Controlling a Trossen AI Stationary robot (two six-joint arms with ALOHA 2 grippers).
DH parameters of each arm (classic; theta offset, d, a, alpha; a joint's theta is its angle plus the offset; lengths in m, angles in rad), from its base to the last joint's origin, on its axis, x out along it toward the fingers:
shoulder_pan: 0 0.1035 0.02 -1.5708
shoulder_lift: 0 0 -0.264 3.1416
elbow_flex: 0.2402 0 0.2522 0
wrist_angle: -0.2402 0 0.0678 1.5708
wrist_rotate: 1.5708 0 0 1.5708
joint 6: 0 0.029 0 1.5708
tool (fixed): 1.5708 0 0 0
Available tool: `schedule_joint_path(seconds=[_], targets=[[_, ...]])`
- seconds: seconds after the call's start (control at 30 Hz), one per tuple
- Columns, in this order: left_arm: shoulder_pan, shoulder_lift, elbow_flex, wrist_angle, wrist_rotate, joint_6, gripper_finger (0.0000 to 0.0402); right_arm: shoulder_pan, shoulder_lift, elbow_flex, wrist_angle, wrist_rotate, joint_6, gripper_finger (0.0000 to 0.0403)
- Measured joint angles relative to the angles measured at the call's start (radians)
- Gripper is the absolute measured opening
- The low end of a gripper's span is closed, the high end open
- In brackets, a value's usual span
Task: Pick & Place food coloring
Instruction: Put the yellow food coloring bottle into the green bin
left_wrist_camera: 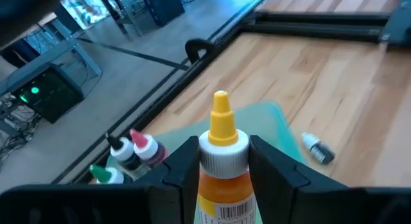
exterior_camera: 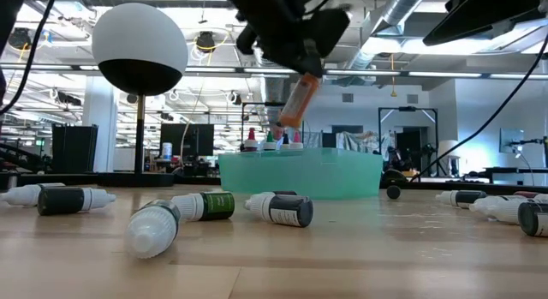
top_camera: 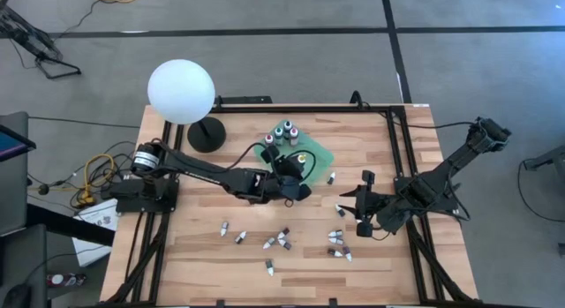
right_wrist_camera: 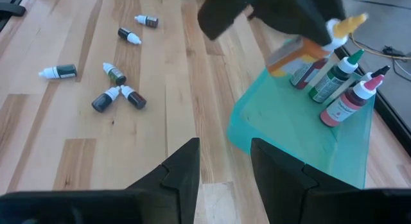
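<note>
Left gripper (left_wrist_camera: 221, 176) pinches an orange bottle (left_wrist_camera: 221, 166) with a yellow tip, holding it tilted in the air above the green tray (top_camera: 320, 155). Right gripper (right_wrist_camera: 225, 166) waits off to one side of the tray, raised over the table (top_camera: 194, 246), with its fingers spread apart and nothing between them.

To the left of the tray, near the table's far edge, stands a big white ball lamp (top_camera: 181, 92) on a black base. Inside the tray a few bigger bottles (right_wrist_camera: 334, 83) stand upright at the far side (one has a green cap, one a dark tip, and one is pink-red). On the wood in front of the tray lie many tiny bottles (top_camera: 281, 238) on their sides, scattered about. One small bottle (top_camera: 331, 177) lies just beside the tray, toward the right gripper.
</note>
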Motion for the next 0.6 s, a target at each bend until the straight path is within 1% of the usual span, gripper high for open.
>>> schedule_joint_path(seconds=[0.13, 0.27, 0.43, 0.53, 0.6], targets=[[0.016, -0.002, -0.062, 0.101, -0.002, 0.006, 0.0107, 0.0, 0.0, 0.0, -0.008, 0.0, 0.001, 0.0131], [0.022, -0.031, -0.141, 0.195, -0.008, 0.011, 0.0106, 0.0, 0.0, 0.0, -0.02, 0.0, 0.007, 0.0131], [0.021, -0.141, -0.267, 0.304, -0.033, 0.015, 0.0106, 0.0, 0.0, 0.0, -0.026, 0.0, 0.01, 0.0131], [0.018, -0.212, -0.373, 0.4, -0.028, 0.01, 0.0106, 0.0, 0.0, 0.0, -0.022, 0.001, 0.01, 0.0131], [0.015, -0.25, -0.443, 0.492, -0.028, 0.005, 0.0107, 0.0, 0.0, 0.0, -0.022, 0.002, 0.01, 0.0131]])
